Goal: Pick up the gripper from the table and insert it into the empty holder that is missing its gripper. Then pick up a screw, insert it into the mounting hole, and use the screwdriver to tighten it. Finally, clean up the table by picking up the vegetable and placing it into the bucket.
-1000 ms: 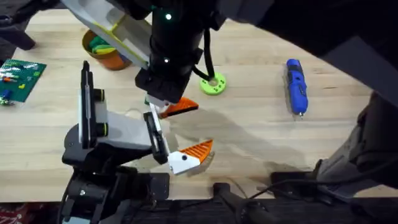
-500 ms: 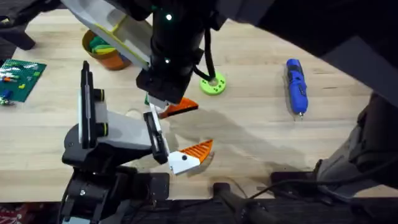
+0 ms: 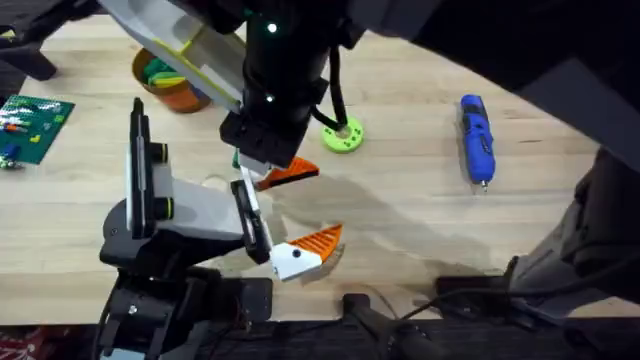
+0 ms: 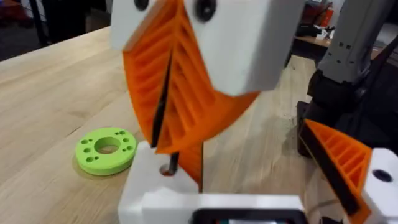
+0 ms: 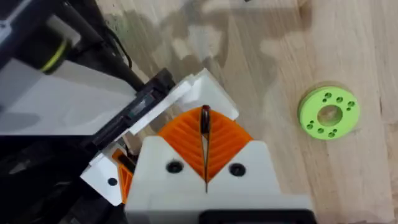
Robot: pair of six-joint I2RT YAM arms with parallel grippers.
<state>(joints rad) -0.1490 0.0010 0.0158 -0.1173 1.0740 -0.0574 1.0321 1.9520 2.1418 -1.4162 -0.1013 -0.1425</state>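
The gripper (image 3: 292, 172), an orange ribbed wedge on a white base block (image 4: 152, 177), sits at the far end of the black holder (image 3: 250, 215) on the white-bodied arm. My left gripper (image 4: 205, 200) is wide open. Directly above the block is my right gripper (image 5: 205, 146), shut on the dark screw (image 5: 205, 118). The screw tip (image 4: 172, 163) stands at the block's mounting hole. A matching orange finger (image 3: 310, 247) sits at the holder's near end. The blue screwdriver (image 3: 476, 138) lies at the right. The green vegetable (image 3: 156, 72) lies inside the orange bucket (image 3: 172, 95).
A lime-green ring (image 3: 342, 134) lies just beyond the two grippers. A green circuit board (image 3: 30, 125) rests at the left edge. The white arm's black stand (image 3: 160, 270) fills the near left. Bare wood lies between the ring and the screwdriver.
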